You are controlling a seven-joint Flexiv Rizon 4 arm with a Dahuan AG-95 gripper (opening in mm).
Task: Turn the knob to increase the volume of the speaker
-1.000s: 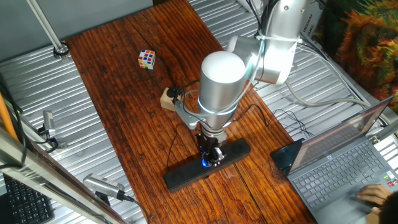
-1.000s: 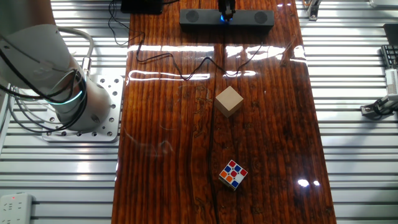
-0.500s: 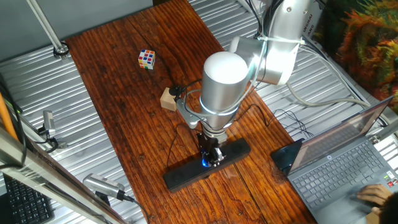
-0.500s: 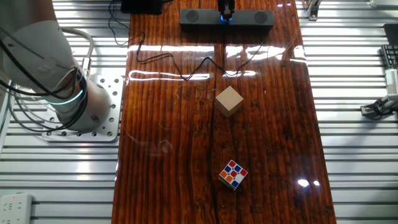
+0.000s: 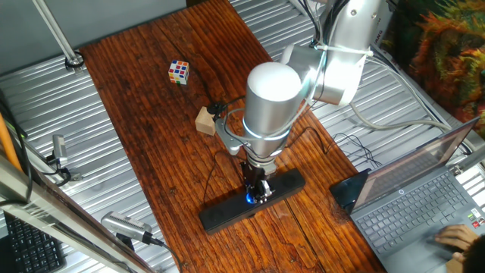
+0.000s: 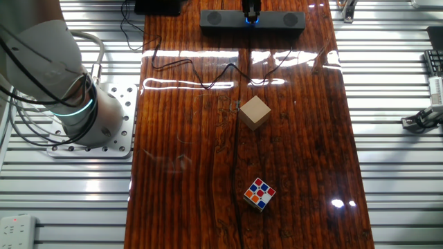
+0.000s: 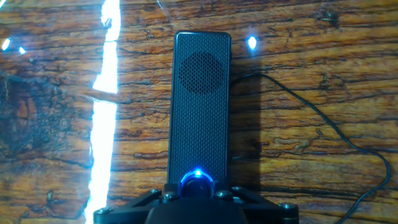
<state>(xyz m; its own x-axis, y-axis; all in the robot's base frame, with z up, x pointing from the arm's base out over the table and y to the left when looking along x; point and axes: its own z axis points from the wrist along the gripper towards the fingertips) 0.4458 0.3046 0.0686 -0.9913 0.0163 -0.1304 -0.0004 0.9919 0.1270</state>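
The speaker [image 5: 227, 213] is a long black bar near the wooden table's front edge; it lies at the far edge in the other fixed view [image 6: 277, 19]. In the hand view the speaker [image 7: 199, 106] runs away from me, its grille showing. The knob [image 7: 198, 182] glows blue at its middle, and its glow shows in the fixed views [image 5: 249, 199] [image 6: 250, 21]. My gripper [image 5: 258, 189] points straight down on the knob, the fingers closed around it. The gripper [image 7: 198, 198] fills the bottom edge of the hand view; in the other fixed view the gripper [image 6: 252, 10] stands over the bar's centre.
A wooden cube [image 5: 203, 121] [image 6: 254, 112] and a Rubik's cube [image 5: 178, 71] [image 6: 259, 194] sit further along the table. The speaker's thin black cable [image 7: 323, 124] [image 6: 208, 75] loops across the wood. An open laptop [image 5: 424, 197] with a hand on it is at the right.
My wrist has turned slightly about its own axis while the fingers stay on the knob. The speaker and the cubes have not moved.
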